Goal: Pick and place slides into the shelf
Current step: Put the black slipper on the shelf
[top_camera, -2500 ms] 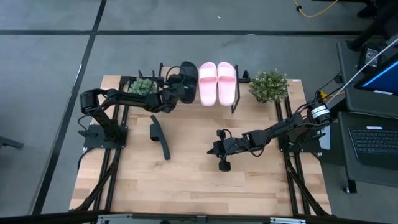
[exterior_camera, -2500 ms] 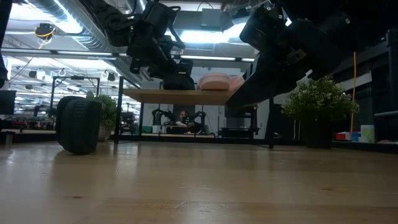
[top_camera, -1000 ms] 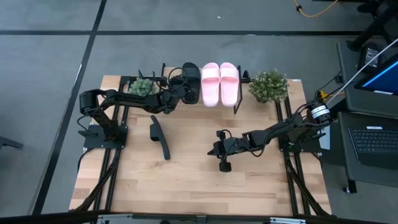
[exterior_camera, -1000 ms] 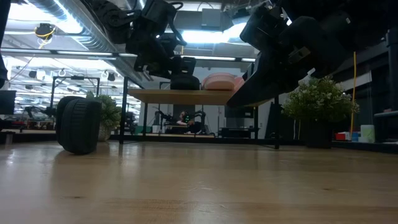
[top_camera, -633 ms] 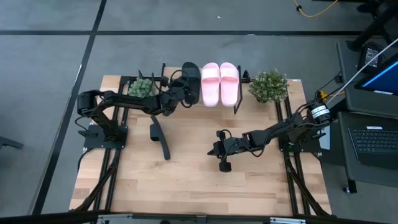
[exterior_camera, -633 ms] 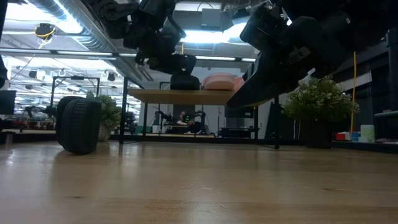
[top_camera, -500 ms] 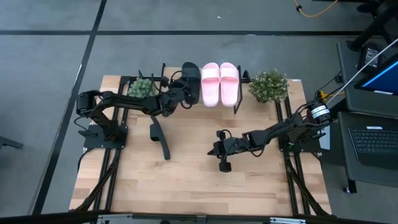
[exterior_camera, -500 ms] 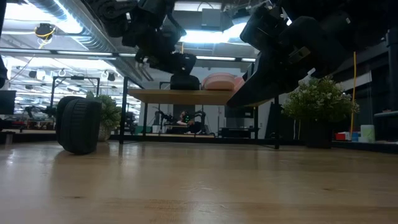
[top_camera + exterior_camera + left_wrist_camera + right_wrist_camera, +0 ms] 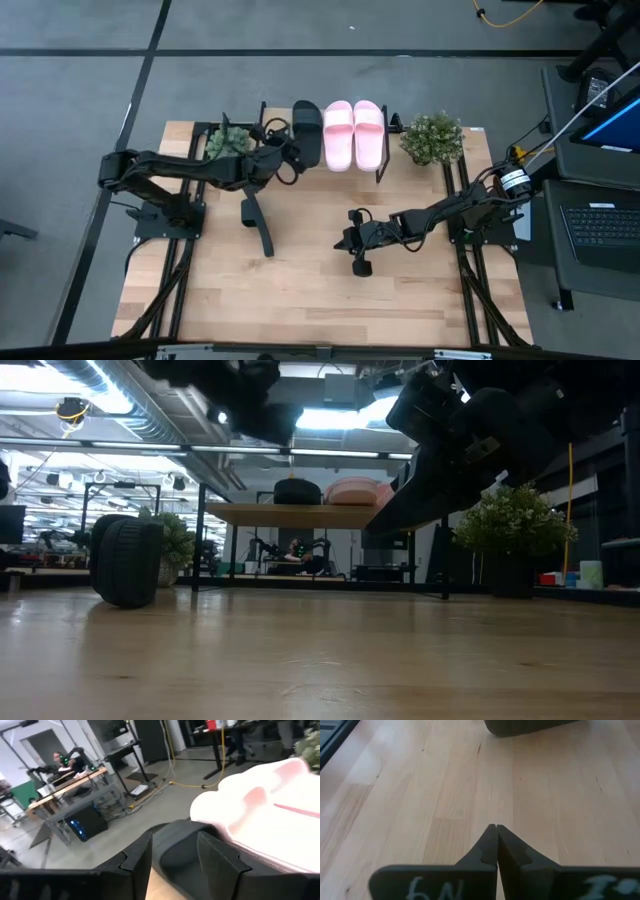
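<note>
Left gripper [image 9: 283, 157], fingers spread and empty, sits just before the shelf [image 9: 378, 160] holding one black slide [image 9: 306, 127] and two pink slides [image 9: 353, 134]; another black slide [image 9: 256, 218] lies on the table [image 9: 300, 290]; right gripper [image 9: 342, 240] is pressed together mid-table.

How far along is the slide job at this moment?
Done: two pink slides and one black slide sit on the shelf. In hand: nothing; the left gripper is open beside the shelf, the right gripper shut mid-table. Left: another black slide on the table.
</note>
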`<action>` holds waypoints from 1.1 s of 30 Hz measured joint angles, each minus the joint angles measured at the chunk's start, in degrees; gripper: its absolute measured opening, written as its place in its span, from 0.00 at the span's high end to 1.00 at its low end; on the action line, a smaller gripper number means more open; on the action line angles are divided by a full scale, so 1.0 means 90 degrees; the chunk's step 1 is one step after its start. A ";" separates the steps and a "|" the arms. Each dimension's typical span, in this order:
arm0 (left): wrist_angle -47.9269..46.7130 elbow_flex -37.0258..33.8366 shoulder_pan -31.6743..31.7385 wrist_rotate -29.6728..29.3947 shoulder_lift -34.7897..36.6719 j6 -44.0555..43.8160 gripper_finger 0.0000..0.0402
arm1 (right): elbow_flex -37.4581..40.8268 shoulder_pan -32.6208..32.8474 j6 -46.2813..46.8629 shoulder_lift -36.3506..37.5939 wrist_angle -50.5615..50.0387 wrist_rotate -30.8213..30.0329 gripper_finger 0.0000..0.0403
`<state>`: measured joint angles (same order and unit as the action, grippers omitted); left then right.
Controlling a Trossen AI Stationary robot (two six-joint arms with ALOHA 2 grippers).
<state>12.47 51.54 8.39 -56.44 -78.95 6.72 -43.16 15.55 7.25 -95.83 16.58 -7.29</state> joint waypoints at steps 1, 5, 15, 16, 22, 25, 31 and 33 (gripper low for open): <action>-0.0142 0.0001 -0.0068 -0.0046 0.0125 0.0002 0.63 | 0.0000 0.0000 0.0000 0.0000 0.0002 0.0000 0.99; -0.0952 0.0001 -0.0370 -0.0668 0.0709 0.0007 0.63 | 0.0000 0.0000 0.0000 0.0000 -0.0005 0.0000 0.99; -0.2903 0.0001 -0.1597 -0.1169 0.2064 -0.1014 0.63 | 0.0000 0.0000 -0.0017 0.0000 -0.0027 -0.0002 0.99; -0.3028 0.0001 -0.1713 -0.1173 0.2133 -0.1063 0.63 | 0.0000 0.0000 -0.0021 0.0000 -0.0027 -0.0002 0.99; -0.3764 0.0001 -0.2561 -0.1351 0.2262 -0.2087 0.63 | 0.0000 0.0001 -0.0027 0.0000 0.0015 -0.0017 0.99; -0.4283 0.0000 -0.3116 -0.1808 0.2120 -0.2783 0.63 | 0.0000 0.0000 -0.0027 0.0000 0.0010 -0.0019 0.99; -0.4481 -0.0004 -0.4226 -0.2297 0.1838 -0.3737 0.63 | 0.0000 0.0000 -0.0007 0.0000 -0.0002 -0.0022 0.99; -0.4477 -0.0004 -0.4567 -0.2319 0.1730 -0.4051 0.63 | 0.0000 0.0000 -0.0007 0.0000 -0.0007 -0.0022 0.99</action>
<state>-27.81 51.51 -32.71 -77.32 -63.38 -29.74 -43.16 15.55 7.18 -95.83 16.51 -7.49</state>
